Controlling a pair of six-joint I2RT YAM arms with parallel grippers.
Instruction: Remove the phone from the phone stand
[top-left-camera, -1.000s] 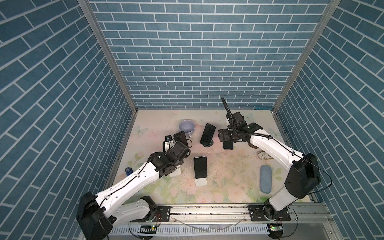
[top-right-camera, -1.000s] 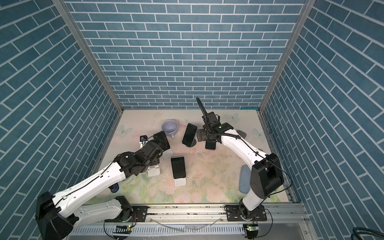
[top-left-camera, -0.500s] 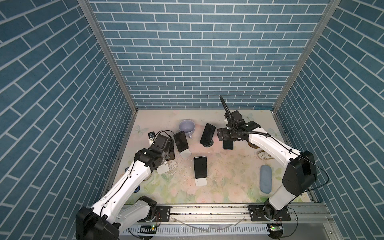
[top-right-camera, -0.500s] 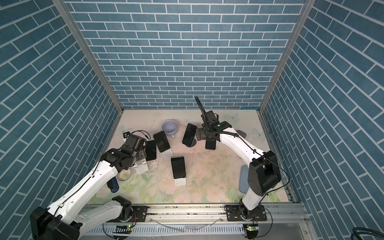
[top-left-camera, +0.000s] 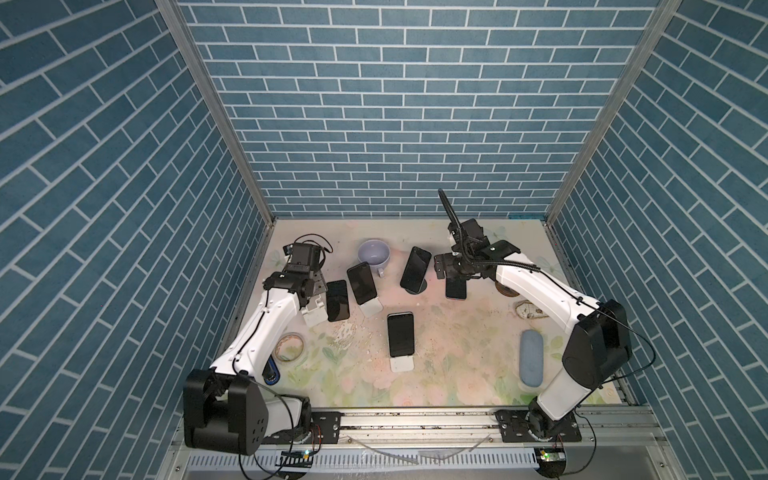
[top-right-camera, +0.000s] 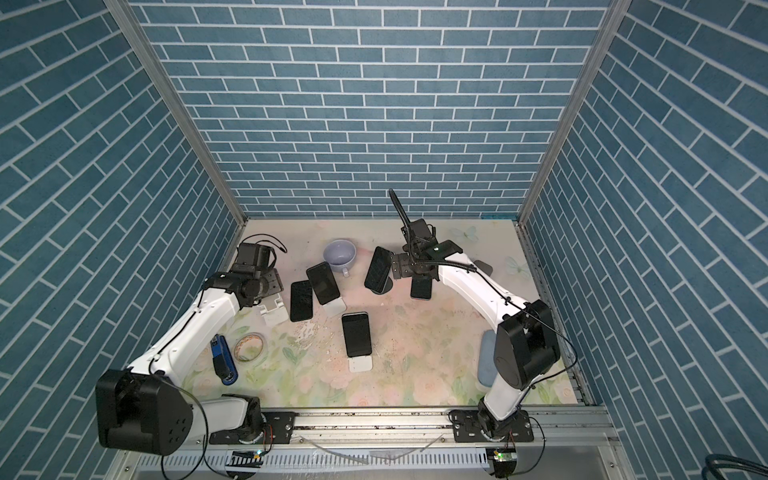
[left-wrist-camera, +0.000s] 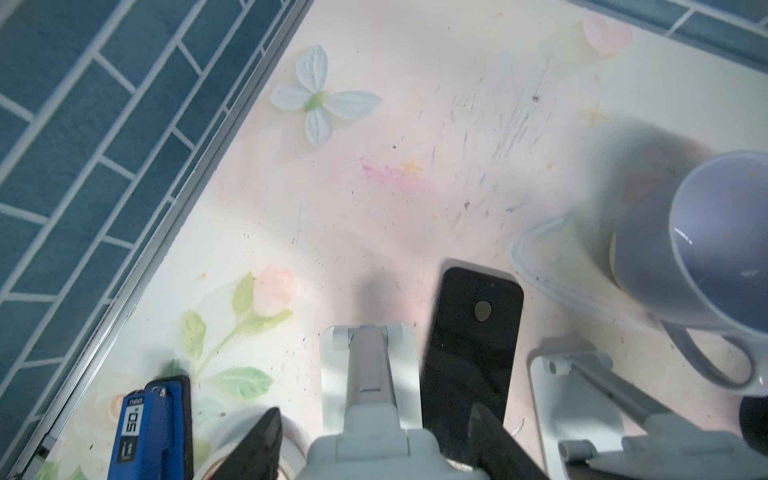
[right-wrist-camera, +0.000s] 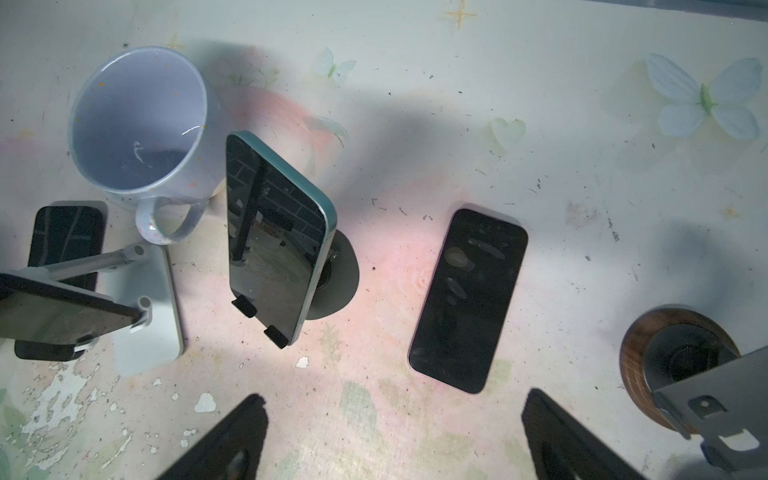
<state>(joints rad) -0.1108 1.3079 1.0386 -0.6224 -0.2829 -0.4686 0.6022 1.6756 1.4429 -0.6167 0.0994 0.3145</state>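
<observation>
While the left pincer carries the empty white stand, five dark-screened phones can be counted in both top views. Three lean on stands:
- the left propped phone (top-left-camera: 362, 283) rests on the left white stand (top-left-camera: 371, 308);
- the middle propped phone (top-left-camera: 415, 269) rests on the dark round-footed stand (right-wrist-camera: 343, 274), just right of the mug (top-left-camera: 374, 254);
- the near propped phone (top-left-camera: 401, 334) rests on the near white stand (top-left-camera: 402, 364) at mid-bench.

Two phones lie flat. The left flat phone (top-left-camera: 337, 300) is just beside the empty white stand (top-right-camera: 274, 312), and the right flat phone (top-left-camera: 456, 287) lies right of the dark stand.

That makes four stands for certain. A wood-rimmed round base (right-wrist-camera: 631, 353) on the right bears a grey plate, and I cannot tell whether it is a fifth. There is one mug, one tape roll (top-left-camera: 291, 347), one blue stapler (top-right-camera: 224, 359) and one blue-grey case (top-left-camera: 531, 363).

The left pincer (left-wrist-camera: 373, 411) is closed on the empty stand. Its fingers stand apart on either side of the empty stand's upper part, gripping it on both sides. The right pincer (right-wrist-camera: 395, 395) is released wide and hovers over the right flat phone.

The bench (top-left-camera: 457, 353) has a pale cover printed with flowers and butterflies. It is scuffed and speckled with white flecks near the middle. Blue brick-patterned walls (top-left-camera: 395, 104) close in the left, far and right sides. A metal rail (top-left-camera: 415, 419) along the near edge carries both arm bases.
</observation>
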